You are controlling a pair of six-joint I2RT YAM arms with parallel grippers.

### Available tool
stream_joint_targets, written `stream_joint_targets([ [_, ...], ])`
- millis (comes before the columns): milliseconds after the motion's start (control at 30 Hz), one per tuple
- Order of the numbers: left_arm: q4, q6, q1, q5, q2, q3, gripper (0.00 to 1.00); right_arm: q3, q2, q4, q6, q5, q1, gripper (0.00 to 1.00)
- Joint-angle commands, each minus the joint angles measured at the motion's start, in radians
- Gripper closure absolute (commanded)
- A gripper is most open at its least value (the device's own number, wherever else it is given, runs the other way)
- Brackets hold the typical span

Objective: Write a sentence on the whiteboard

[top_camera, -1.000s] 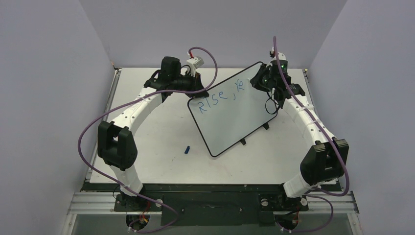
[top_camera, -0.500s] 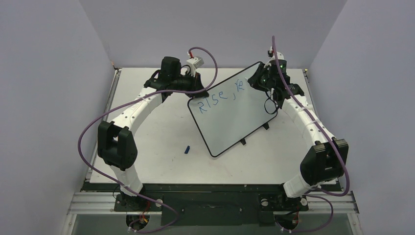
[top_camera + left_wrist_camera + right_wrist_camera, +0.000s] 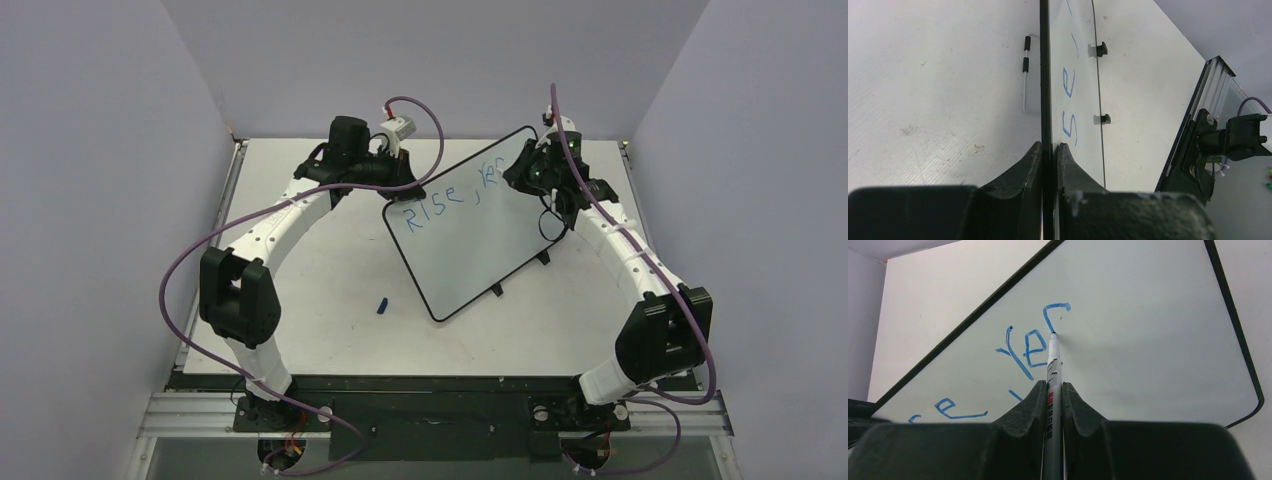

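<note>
Writing word 2 of sentence (image 3: 1028,350): right gripper (image 3: 1052,385) pinches marker (image 3: 1053,360) on whiteboard (image 3: 1148,340), left gripper (image 3: 1049,147) clamps edge; next: steady stroke.

Whiteboard (image 3: 480,245): glossy white, thin black frame, rounded corners. Set diagonally on tabletop (image 3: 320,260), black feet along near-right edge. Sentence (image 3: 445,195): blue marker, single line near far edge, roughly "RISE, yer", unfinished.

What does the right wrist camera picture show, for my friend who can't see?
The right jaws are shut on a marker, its tip against the whiteboard at a curved blue stroke. More blue writing sits left of it, and the board's black frame slants across the picture.
</note>
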Motion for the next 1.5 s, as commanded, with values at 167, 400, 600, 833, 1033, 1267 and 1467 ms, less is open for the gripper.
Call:
stream_joint_targets([
  [167,0.069,0.087,-0.01,0.017,-0.054,0.016,1.0,-0.06,-0.052,0.0,-0.011,0.013,0.015,1.0],
  [400,0.069,0.085,-0.01,0.017,-0.053,0.016,1.0,-0.04,-0.039,-0.022,-0.014,0.051,0.002,1.0],
  [600,0.068,0.086,-0.011,0.015,-0.054,0.016,1.0,-0.01,-0.022,-0.026,-0.016,0.058,-0.005,1.0],
  [833,0.067,0.086,-0.011,0.015,-0.054,0.017,1.0,0.041,0.001,-0.038,-0.019,0.073,-0.009,1.0],
  [1033,0.067,0.086,-0.01,0.016,-0.052,0.019,1.0,0.057,-0.003,-0.048,-0.021,0.08,-0.015,1.0],
  [1267,0.068,0.086,-0.011,0.016,-0.052,0.019,1.0,0.054,-0.078,-0.067,-0.026,0.099,-0.025,1.0],
  [1467,0.067,0.086,-0.01,0.016,-0.054,0.017,1.0,0.087,-0.085,-0.066,-0.019,0.096,-0.035,1.0],
])
